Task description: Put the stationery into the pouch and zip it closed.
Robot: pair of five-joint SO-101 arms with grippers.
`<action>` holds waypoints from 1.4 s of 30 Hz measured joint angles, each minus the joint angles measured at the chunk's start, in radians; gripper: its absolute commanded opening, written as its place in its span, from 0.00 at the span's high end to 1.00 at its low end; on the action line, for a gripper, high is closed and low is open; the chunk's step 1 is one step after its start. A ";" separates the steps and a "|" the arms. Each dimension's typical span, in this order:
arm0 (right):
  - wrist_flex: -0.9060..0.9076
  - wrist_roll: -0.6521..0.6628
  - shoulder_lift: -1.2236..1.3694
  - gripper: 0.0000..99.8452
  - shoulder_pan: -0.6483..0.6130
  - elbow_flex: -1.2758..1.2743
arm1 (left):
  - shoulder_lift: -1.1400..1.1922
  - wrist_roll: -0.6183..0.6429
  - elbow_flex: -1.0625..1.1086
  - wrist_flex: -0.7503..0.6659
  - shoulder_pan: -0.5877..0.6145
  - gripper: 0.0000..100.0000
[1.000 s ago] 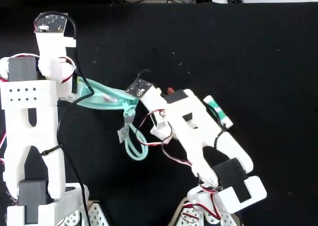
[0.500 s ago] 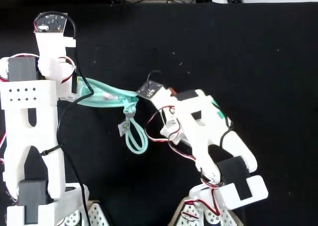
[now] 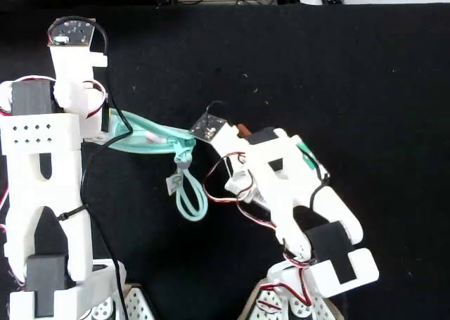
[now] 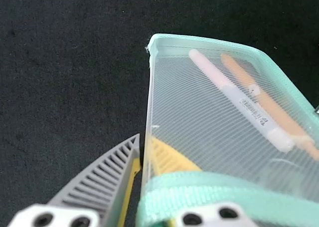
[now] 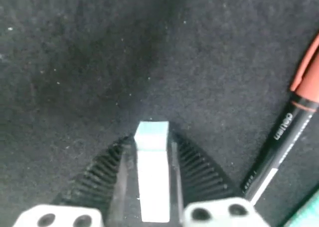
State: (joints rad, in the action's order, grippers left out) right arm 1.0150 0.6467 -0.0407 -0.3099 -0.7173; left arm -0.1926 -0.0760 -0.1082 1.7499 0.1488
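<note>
A clear mesh pouch (image 3: 151, 137) with teal trim hangs from my left gripper in the high view. My left gripper (image 3: 109, 129) is shut on its left end; the left wrist view has the jaws (image 4: 144, 149) pinching the pouch (image 4: 209, 122) edge. Inside lie a white pen (image 4: 239, 100) and an orange pen (image 4: 269, 105). My right gripper (image 3: 195, 138) is closing down at the table, right of the pouch, with a small white and pale blue block (image 5: 152, 172) between its jaws. A black pen with a red cap (image 5: 291, 124) lies on the cloth beside it, its red tip (image 3: 242, 129) poking out from under the right arm.
A teal wrist loop (image 3: 190, 199) with a small tag dangles from the pouch's right end. A green and white stick (image 3: 308, 157) lies partly under the right arm. Black cloth covers the table (image 3: 337, 74), open at the back and right.
The right gripper moved to the right, then eased slightly back left. The loop swung. The left arm has kept still.
</note>
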 measured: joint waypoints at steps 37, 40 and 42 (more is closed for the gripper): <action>-0.540 -0.331 -1.298 0.99 -0.597 -0.153 | 0.000 0.000 0.002 0.000 0.000 0.97; -0.647 -0.330 -1.220 0.99 -0.608 -0.222 | 0.000 0.000 0.002 0.000 0.000 0.97; -0.720 -0.331 -1.165 0.99 -0.609 -0.229 | 0.000 0.000 0.002 0.000 0.000 0.97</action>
State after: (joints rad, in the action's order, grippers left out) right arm 0.2954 0.3153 -1.2052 -0.9191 -0.9459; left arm -0.1926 -0.0760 -0.1066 1.7499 0.1488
